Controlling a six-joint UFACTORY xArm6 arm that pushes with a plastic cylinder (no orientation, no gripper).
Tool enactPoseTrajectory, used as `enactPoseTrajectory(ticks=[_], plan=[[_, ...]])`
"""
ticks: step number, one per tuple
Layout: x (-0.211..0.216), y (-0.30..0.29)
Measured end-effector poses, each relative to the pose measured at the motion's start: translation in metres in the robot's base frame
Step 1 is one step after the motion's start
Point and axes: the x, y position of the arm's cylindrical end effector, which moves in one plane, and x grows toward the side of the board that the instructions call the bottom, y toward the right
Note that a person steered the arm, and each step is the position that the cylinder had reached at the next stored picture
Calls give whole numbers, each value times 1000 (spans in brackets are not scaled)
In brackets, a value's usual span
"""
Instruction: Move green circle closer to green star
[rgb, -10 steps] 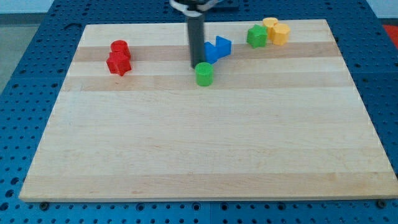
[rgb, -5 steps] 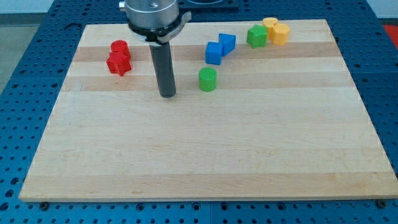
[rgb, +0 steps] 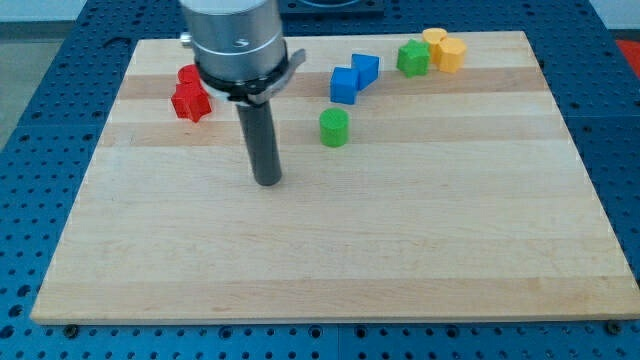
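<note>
Since the earlier frame the tip (rgb: 266, 181) has slid lower-left, away from the green circle (rgb: 334, 127) at upper centre. No gripper exists – only a rod. To do this well, it should push from the circle's lower-left toward the green star (rgb: 412, 57), upper right.

A lab: wooden board (rgb: 330, 250) on blue perforated bench (rgb: 40, 100).

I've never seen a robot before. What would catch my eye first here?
The big silver-and-dark rod dominates; my tip rests on the pale wooden board, down-left of a lone green circle block. Bright clusters line the view's top: red blocks left, blue blocks centre, green star block by yellow blocks right.
</note>
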Motion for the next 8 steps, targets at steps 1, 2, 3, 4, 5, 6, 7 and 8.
enactPoseTrajectory(ticks=[1,2,3,4,5,6,7,8], plan=[[-10,40],[-64,41],[-68,79],[-75,129],[-97,166],[-117,173],[-95,149],[-107,152]])
